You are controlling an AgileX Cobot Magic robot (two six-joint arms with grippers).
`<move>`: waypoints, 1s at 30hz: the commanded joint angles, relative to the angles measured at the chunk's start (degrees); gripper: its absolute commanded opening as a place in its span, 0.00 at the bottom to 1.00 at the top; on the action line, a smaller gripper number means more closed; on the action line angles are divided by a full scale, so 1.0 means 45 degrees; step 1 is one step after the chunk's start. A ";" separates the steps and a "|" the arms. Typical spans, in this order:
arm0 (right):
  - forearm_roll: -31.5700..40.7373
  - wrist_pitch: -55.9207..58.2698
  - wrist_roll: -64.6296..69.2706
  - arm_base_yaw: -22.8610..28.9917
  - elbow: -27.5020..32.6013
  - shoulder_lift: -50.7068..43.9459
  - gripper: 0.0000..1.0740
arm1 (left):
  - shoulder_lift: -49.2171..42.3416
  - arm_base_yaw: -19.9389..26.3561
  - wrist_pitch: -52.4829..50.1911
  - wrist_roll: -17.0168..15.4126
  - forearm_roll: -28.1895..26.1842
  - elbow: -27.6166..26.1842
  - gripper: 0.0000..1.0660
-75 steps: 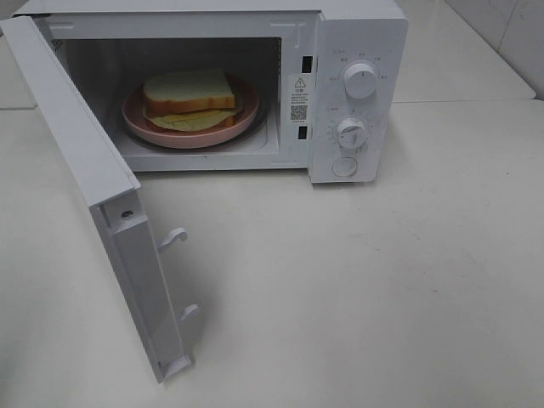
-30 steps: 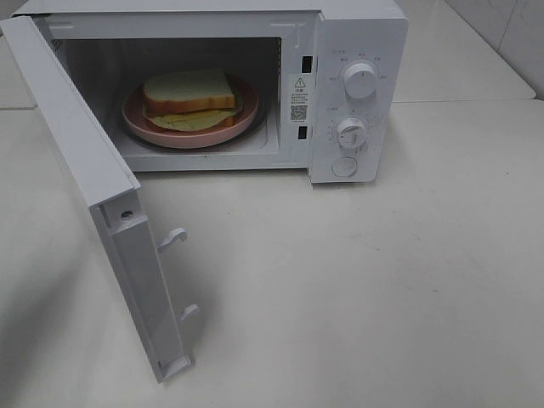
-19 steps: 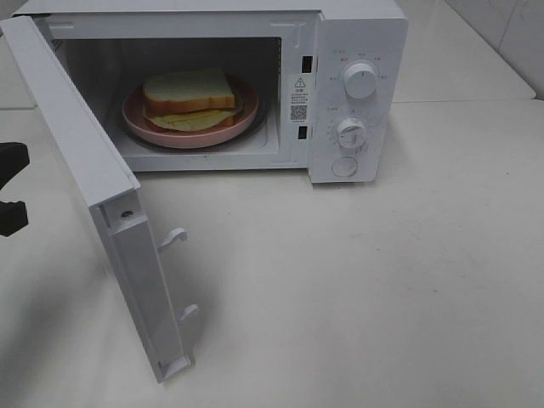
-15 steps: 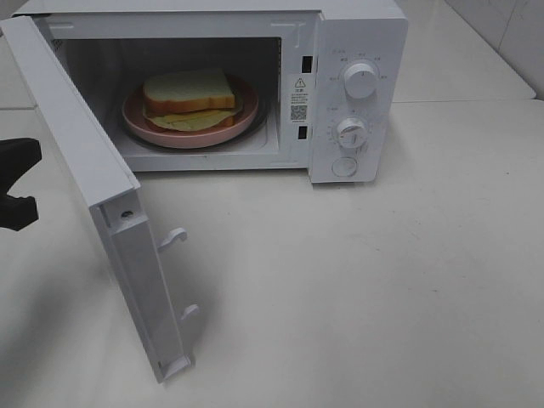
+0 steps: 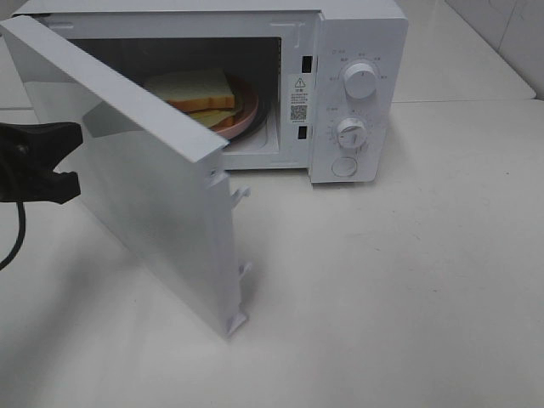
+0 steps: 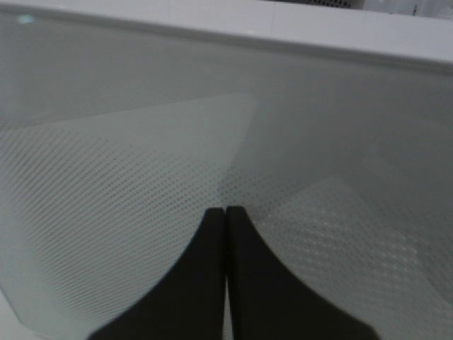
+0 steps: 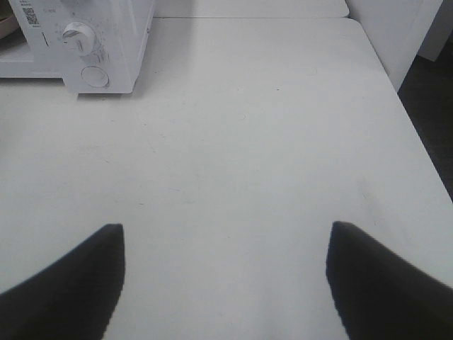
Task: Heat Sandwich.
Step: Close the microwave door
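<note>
The sandwich (image 5: 200,89) lies on a pink plate (image 5: 248,112) inside the white microwave (image 5: 361,34); the half-swung door (image 5: 161,195) hides its near part. My left gripper (image 5: 72,160) is shut, at the left of the door, its tips against the door's outer face. In the left wrist view the shut left gripper (image 6: 226,212) meets the door's meshed window (image 6: 127,177). The right gripper (image 7: 225,283) stands open over bare table with nothing between its fingers, and it is outside the exterior view.
The microwave's control panel carries two knobs (image 5: 360,81) and a round button (image 5: 344,167); the lower knob (image 7: 78,35) also shows in the right wrist view. White tabletop (image 5: 399,280) spreads in front and to the right. A black cable (image 5: 15,242) hangs from the left arm.
The left gripper came in from the left edge and reached the door. The door has swung from wide open to about half shut, now covering part of the sandwich.
</note>
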 commanded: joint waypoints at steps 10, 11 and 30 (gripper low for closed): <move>0.0051 -0.0191 -0.0166 -0.0089 0.0025 -0.0344 0.70 | 0.0611 -0.2737 0.0153 0.2101 -0.4533 -0.1299 0.00; 0.0051 -0.0191 -0.0166 -0.0089 0.0025 -0.0344 0.70 | 0.0828 -0.3310 0.0153 0.2725 -0.5513 -0.1566 0.00; 0.0051 -0.0191 -0.0166 -0.0089 0.0025 -0.0344 0.70 | 0.3119 -0.5157 0.1171 0.4049 -0.8824 -0.4877 0.00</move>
